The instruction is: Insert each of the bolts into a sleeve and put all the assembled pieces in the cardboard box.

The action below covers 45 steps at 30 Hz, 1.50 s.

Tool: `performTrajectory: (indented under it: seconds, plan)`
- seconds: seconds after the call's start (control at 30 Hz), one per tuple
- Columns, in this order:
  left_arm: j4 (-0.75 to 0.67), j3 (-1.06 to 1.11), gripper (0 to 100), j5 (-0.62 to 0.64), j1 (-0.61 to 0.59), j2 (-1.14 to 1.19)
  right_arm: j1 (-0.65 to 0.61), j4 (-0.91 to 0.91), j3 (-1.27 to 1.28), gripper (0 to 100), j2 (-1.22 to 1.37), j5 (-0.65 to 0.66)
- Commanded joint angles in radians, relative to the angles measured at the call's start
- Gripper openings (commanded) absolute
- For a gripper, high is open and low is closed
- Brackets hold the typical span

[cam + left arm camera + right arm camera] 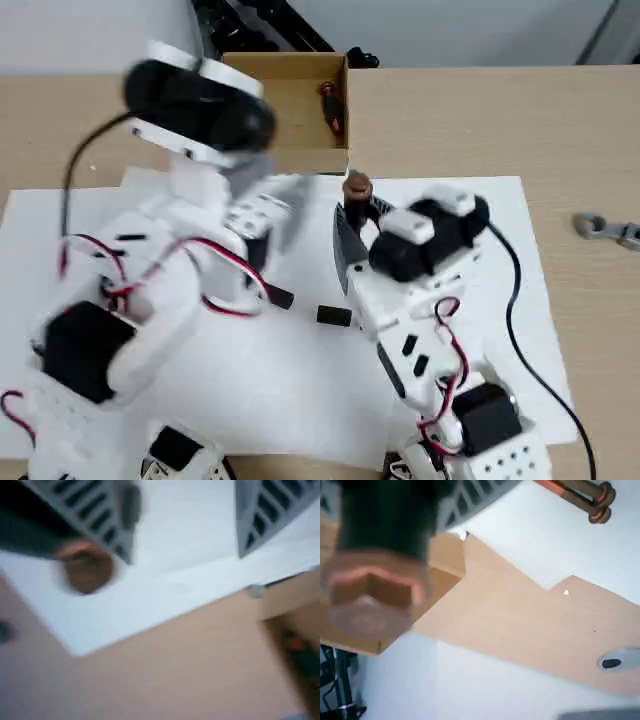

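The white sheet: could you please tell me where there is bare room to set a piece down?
Bare sheet lies between the left arm and right arm, below a loose sleeve. Bare table runs right of the cardboard box. It is crowded between the box and the right gripper, shut on a sleeved bolt.

Lighting: bright, even, from overhead. I find only soft shadows on the white paper sheet (300, 400), close under both arms. No glare noted. High view: the black-and-white left arm (195, 110) is smeared. Left wrist view: soft throughout. Right wrist view: the copper hex-head bolt (372, 592) nearest the lens is out of focus, and the tan wooden table (520, 630) behind reads clearer.
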Motion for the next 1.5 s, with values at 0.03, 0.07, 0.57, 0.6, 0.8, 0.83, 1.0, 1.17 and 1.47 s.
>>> performTrajectory:
  seconds: [0.03,0.07,0.57,0.6,0.8,0.83,1.0,1.17,1.47]
  plan:
    - [0.066,-0.036,1,-0.095,-0.123,-0.005,0.002,0.005,-0.235,0.3,0.185,-0.002]
    - [0.083,-0.036,1,-0.097,-0.144,-0.009,0.002,0.004,-0.265,0.3,0.228,-0.002]
    - [0.173,0.107,1,-0.133,-0.526,-0.011,0.005,0.004,-0.855,0.4,1.004,-0.002]
    - [0.181,0.120,1,-0.135,-0.539,-0.011,0.005,0.004,-0.905,0.4,1.058,-0.002]
    - [0.184,0.168,1,-0.133,-0.611,-0.012,0.045,0.005,-1.197,0.4,1.380,-0.002]
    - [0.184,0.170,1,-0.135,-0.620,-0.012,0.059,0.005,-1.243,0.4,1.434,-0.002]
    - [0.184,0.173,1,-0.133,-0.634,-0.012,0.102,0.005,-1.468,0.4,1.702,-0.002]
    - [0.183,0.174,1,-0.133,-0.631,-0.012,0.108,0.002,-1.685,0.4,1.956,-0.005]
    - [0.184,0.174,1,-0.132,-0.631,-0.012,0.136,0.012,-2.102,0.5,2.356,-0.003]
